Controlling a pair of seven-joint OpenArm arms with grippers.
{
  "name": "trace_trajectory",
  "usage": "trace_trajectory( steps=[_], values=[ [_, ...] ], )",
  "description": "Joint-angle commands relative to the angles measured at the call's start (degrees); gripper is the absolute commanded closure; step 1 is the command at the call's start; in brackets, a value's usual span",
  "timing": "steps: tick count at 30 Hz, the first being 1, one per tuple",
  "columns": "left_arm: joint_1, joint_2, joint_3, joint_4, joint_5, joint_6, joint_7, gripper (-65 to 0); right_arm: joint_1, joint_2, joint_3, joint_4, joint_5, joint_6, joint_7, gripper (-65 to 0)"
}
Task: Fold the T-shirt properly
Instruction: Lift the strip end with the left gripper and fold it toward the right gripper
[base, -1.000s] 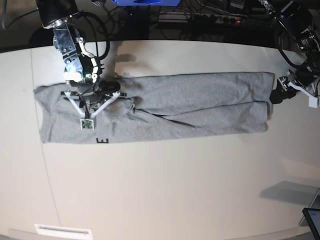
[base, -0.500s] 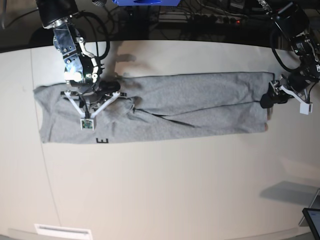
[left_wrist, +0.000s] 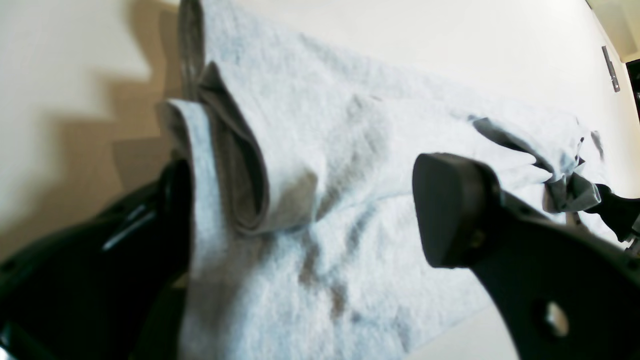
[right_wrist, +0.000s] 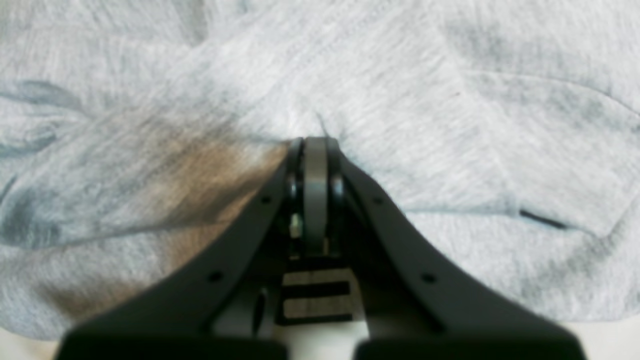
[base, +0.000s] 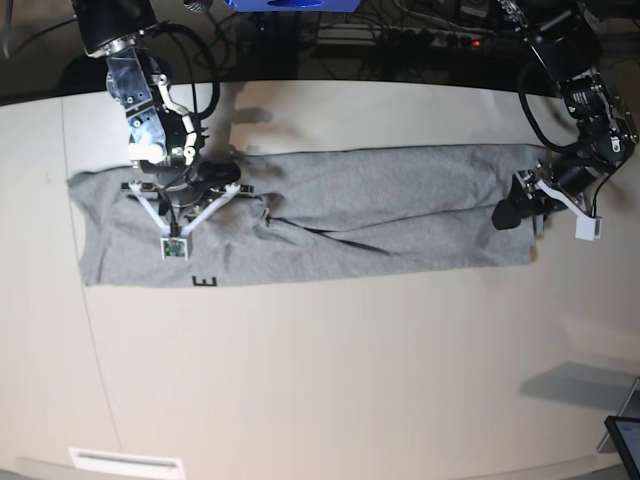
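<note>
Base view is showing the T-shirt (base: 330, 215) lying lengthwise on the table (base: 330, 380). The right gripper (base: 232, 190), pressed together, is pinning cloth; the left gripper (base: 515, 212), spread wide, is straddling the hem end and risking catching only one layer.

near side: bare table (base: 330, 380) in front of the T-shirt (base: 400, 215), open to a pass | far edge: cables (base: 400, 40) crowd behind the table | one end: right gripper (base: 205, 190) and its arm stand over the cloth | other end: left gripper (base: 520, 205) spread over the raised hem
</note>
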Motion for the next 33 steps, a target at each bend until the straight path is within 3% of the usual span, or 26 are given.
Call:
trace_trajectory(
  steps=[1, 6, 10, 12, 19, 24, 29, 33],
  values=[
    [0.6, -0.1, 0.6, -0.4, 4.4, 1.0, 5.0, -50.4, -0.5, 0.3, 0.1, -0.4, 0.3, -0.5, -2.8, 0.0],
    [0.6, -0.5, 0.2, -0.4, 4.5, 1.0, 5.0, -22.7, -0.5, 0.3, 0.1, -0.4, 0.3, -0.5, -2.8, 0.0],
    [0.6, -1.3, 0.2, -0.3, 4.6, 1.0, 4.9, -5.9, -0.5, 0.3, 0.1, -0.4, 0.3, -0.5, -2.8, 0.0],
    [0.6, -1.3, 0.2, 0.0, 4.6, 1.0, 4.7, -2.0, -0.5, 0.3, 0.1, -0.4, 0.3, -0.5, -2.8, 0.0],
    [1.7, -0.5, 0.7, 13.3, 4.5, 1.0, 4.9, 0.0, -0.5, 0.3, 0.1, -0.4, 0.3, -0.5, -2.8, 0.0],
    [2.9, 2.0, 0.9, 22.4, 4.6, 1.0, 4.9, 0.0, -0.5, 0.3, 0.2, -0.4, 0.3, -0.5, -2.8, 0.0],
    [3.0, 2.9, 7.2, 28.0, 4.6, 1.1, 4.9, 0.0, -0.4, 0.3, 0.3, -0.4, 0.3, -0.6, -2.8, 0.0],
    [3.0, 4.7, 11.2, 32.3, 4.3, 6.9, 4.9, 0.0, -0.4, 0.3, 0.3, -0.4, 0.3, -0.6, -2.8, 0.0]
  ],
)
